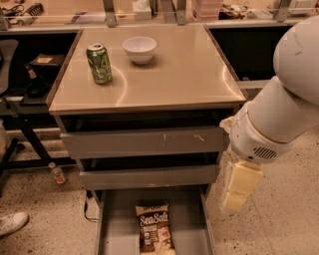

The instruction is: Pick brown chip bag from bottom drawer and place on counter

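The brown chip bag [153,232] lies flat in the open bottom drawer [189,224], its "Sea Salt" script facing up, slightly left of the drawer's middle. The counter [174,79] is the beige top of the grey drawer cabinet. My gripper [239,187] hangs cream-coloured below the big white arm [284,109] at the cabinet's right side. It is level with the middle drawer front, above and to the right of the bag, and does not touch it.
A green can [99,63] and a white bowl [139,49] stand on the counter's back left. Two drawers with scuffed fronts [144,142] sit above the open one. A small bottle [57,173] and a shoe [12,223] are on the floor at left. A cluttered bench [149,10] runs behind.
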Controlling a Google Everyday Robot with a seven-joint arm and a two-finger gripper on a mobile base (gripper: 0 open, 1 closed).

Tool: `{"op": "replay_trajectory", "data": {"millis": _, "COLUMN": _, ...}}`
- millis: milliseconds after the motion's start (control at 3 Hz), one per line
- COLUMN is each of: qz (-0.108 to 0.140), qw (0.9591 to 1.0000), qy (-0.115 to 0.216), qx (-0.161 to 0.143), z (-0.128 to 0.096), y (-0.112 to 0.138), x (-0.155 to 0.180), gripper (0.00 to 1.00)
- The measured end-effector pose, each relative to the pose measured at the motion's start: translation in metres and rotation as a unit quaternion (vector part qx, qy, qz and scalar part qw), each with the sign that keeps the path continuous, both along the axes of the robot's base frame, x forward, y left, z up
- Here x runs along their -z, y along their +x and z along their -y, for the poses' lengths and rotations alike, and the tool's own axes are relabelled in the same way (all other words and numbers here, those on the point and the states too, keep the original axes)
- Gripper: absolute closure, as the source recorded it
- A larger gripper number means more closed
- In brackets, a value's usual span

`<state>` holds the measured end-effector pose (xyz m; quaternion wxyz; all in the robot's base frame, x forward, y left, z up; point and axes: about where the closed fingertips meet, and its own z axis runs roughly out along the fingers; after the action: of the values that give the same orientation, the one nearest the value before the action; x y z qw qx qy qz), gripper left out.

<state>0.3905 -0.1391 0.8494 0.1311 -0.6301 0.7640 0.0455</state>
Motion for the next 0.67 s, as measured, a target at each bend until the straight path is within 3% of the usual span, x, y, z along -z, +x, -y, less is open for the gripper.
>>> {"op": "replay_trajectory", "data": {"millis": 333, "qz": 0.0, "qw": 1.0, "qy": 0.0, "qx": 0.0, "z": 0.0, "y": 0.0, "x": 0.0, "gripper": 0.0}}
{"op": "replay_trajectory", "data": {"millis": 667, "qz": -0.018, "qw": 0.9998, "qy": 0.01, "qx": -0.004, "z": -0.017, "y": -0.005, "x": 0.042, "gripper": 0.0}}
